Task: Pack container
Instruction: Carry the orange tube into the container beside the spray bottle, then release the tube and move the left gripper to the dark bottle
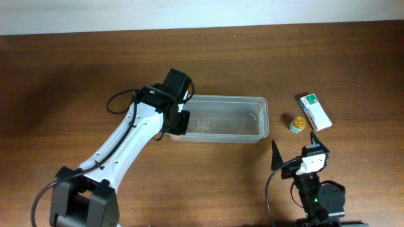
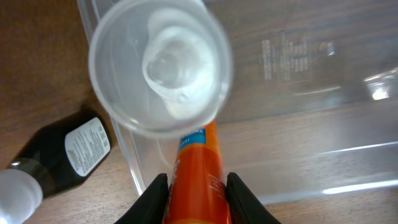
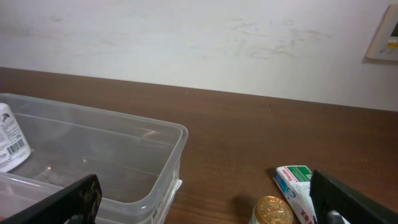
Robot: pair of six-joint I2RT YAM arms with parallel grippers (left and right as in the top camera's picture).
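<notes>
The clear plastic container (image 1: 255,101) stands mid-table, and a white bottle stands in its left end. My left gripper (image 1: 178,121) is at its left end. In the left wrist view the left gripper (image 2: 196,190) is shut on an orange bottle (image 2: 200,155), held over the container's left wall (image 2: 134,158). My right gripper (image 1: 300,157) is open and empty near the front edge, right of the container. Its fingers frame the right wrist view (image 3: 211,211), where the container's corner (image 3: 175,134) shows at left.
A dark bottle with a white label and white cap (image 2: 65,155) lies on the table just outside the container's left wall. A green-and-white carton (image 1: 314,111) and a small gold-capped bottle (image 1: 298,122) sit right of the container; both show in the right wrist view (image 3: 292,180) (image 3: 272,211).
</notes>
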